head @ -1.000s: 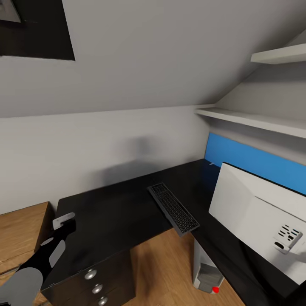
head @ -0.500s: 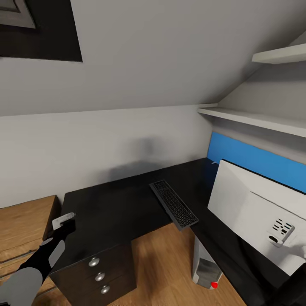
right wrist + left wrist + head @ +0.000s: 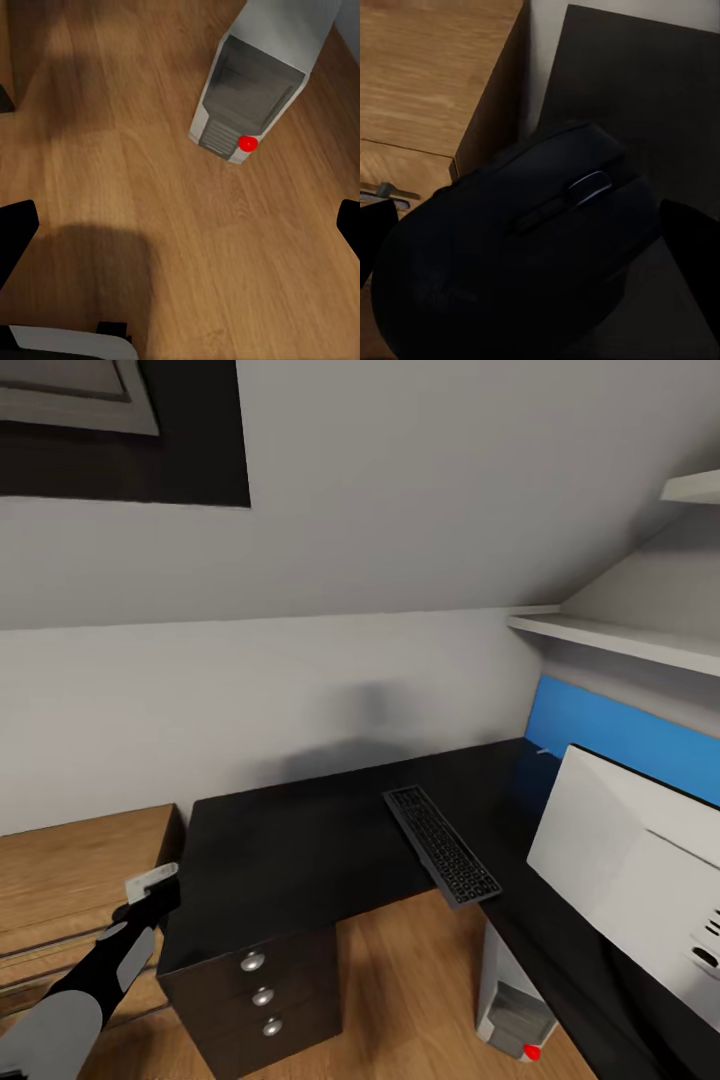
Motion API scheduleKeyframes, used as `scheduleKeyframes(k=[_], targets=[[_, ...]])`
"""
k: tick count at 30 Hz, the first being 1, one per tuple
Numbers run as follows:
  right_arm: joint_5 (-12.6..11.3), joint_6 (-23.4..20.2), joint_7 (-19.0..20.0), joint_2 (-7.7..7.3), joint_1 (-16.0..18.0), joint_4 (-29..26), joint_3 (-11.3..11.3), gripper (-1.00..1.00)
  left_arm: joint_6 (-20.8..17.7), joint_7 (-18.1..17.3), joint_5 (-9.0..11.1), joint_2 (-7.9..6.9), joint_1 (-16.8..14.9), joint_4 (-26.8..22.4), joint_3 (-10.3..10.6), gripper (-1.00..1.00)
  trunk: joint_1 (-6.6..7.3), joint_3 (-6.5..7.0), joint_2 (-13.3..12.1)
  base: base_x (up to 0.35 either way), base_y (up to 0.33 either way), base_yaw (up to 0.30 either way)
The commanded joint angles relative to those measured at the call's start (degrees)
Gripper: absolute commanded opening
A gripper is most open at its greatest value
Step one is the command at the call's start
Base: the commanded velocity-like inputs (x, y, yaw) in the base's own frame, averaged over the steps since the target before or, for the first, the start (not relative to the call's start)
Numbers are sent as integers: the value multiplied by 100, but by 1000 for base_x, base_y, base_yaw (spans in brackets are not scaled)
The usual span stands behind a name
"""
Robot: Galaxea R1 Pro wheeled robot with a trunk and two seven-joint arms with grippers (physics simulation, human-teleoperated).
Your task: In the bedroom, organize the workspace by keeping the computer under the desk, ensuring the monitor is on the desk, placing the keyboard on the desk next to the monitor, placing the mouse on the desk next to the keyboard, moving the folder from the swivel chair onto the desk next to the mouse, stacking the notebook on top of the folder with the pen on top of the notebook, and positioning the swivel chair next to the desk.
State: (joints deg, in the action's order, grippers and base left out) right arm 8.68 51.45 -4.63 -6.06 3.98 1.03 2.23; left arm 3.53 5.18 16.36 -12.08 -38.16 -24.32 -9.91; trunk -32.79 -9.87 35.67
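- Mouse (image 3: 521, 255) is what I'm carrying right now. My left gripper (image 3: 529, 247) has its 2 fingers clamped on it, 1 dark fingertip poking out on each side of the body in the left wrist view, scroll wheel facing the camera.
- From the head view, the left gripper (image 3: 150, 890) hangs just off the left end of the desk (image 3: 300, 850), over the gap between the desk and the wooden dresser (image 3: 80, 870) beside it.
- Keyboard (image 3: 442, 845) is already on the desk, with its long axis running from the back wall toward the front edge, tilted a bit. Its near end pokes past the inner corner of the L.
- The thing that matters: the keyboard lies to the right of my left gripper, with a bare stretch of black desktop between them. So I reckon the mouse has to travel rightward over the desk and come down beside 1 long side of the keyboard. The left arm is the nearer one, and it's already holding the mouse.
- Monitor (image 3: 630, 870) stands on the right wing of the desk, white back toward me, near the keyboard's far side.
- Computer (image 3: 259, 82) sits on the wood floor under that right wing; it shows in the head view too, red spot low on the front.
- Right gripper (image 3: 180, 232) points at the floor near the computer, fingers wide apart, holding nothing.
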Motion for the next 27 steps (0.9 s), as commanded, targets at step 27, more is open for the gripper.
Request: scheduleKeyframes(k=[27], targets=[[752, -643, 135, 1150, 10, -1344, -219, 100, -2622, 26, 80, 445, 2, -1152, 28, -100, -2, -11, 8, 0, 0, 5]])
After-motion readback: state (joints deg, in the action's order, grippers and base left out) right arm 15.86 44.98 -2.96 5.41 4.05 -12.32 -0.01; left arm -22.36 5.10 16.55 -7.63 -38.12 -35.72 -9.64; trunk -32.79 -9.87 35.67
